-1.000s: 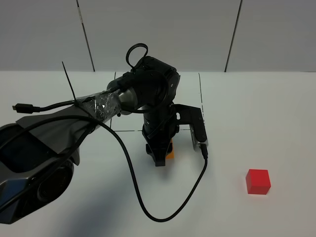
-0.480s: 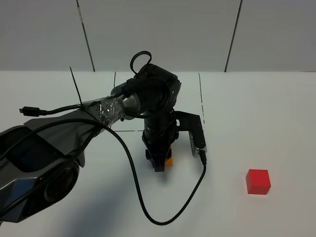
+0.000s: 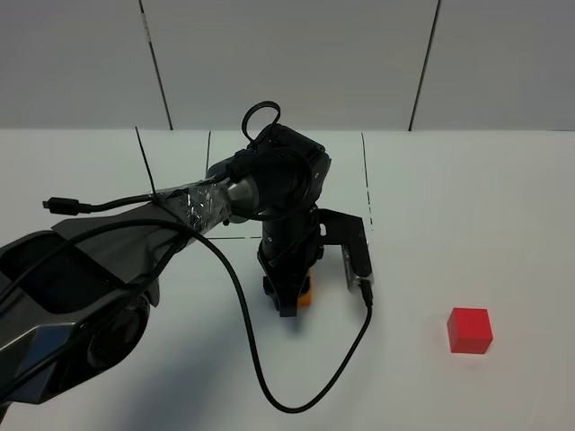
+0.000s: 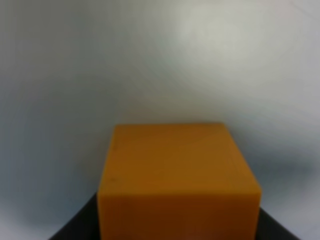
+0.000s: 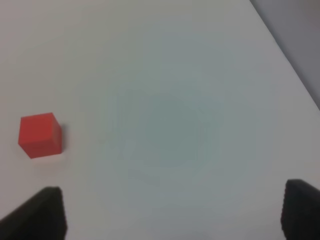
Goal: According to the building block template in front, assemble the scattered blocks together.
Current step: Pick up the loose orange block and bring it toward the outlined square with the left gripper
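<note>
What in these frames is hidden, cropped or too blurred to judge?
The orange-and-red template bar: seen in no view; in the exterior high view the left arm covers much of the thin black drawn square.
The small orange cube: mostly behind the left gripper there; the left wrist view is blurred and crops its base, so lifted or resting is unclear.
The right gripper: only dark fingertips at the right wrist view's edge; absent from the exterior view.

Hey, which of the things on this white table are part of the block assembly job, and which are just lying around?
Part of the job:
- small matte orange cube, held in the left gripper
- small matte red cube, standing alone
- thin black drawn square; the template cubes are not visible

Part of the robot, not lying about:
- black cable, looped near the orange cube
</note>
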Robot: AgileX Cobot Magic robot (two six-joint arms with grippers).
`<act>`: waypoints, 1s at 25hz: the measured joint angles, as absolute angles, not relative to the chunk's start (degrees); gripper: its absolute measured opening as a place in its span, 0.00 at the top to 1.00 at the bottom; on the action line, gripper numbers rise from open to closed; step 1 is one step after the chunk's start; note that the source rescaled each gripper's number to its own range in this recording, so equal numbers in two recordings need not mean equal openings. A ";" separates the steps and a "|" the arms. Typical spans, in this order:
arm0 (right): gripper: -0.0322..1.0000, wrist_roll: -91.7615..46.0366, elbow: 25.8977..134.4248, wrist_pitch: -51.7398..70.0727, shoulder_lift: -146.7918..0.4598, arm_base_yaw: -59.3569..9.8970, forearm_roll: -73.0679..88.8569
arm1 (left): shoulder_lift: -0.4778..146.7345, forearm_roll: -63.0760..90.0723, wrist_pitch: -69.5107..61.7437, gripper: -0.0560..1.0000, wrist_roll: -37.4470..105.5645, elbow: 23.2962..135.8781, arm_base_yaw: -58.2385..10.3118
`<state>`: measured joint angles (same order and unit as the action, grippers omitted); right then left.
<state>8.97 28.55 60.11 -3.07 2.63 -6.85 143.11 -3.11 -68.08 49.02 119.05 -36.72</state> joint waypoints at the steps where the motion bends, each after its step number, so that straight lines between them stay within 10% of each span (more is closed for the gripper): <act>1: 0.26 8.97 28.55 60.11 -3.07 2.63 -6.85 | 143.11 -3.37 -68.08 0.95 49.02 119.05 -36.72; 18: 0.26 9.01 28.55 60.11 -3.07 2.63 -6.85 | 143.11 -3.61 -68.08 0.92 48.96 119.05 -36.76; 25: 0.26 9.01 28.55 60.11 -3.07 2.63 -6.85 | 142.45 -3.63 -68.08 0.17 43.96 119.05 -36.76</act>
<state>9.01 28.55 60.11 -3.07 2.63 -6.85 142.45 -3.63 -68.08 43.96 119.05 -36.76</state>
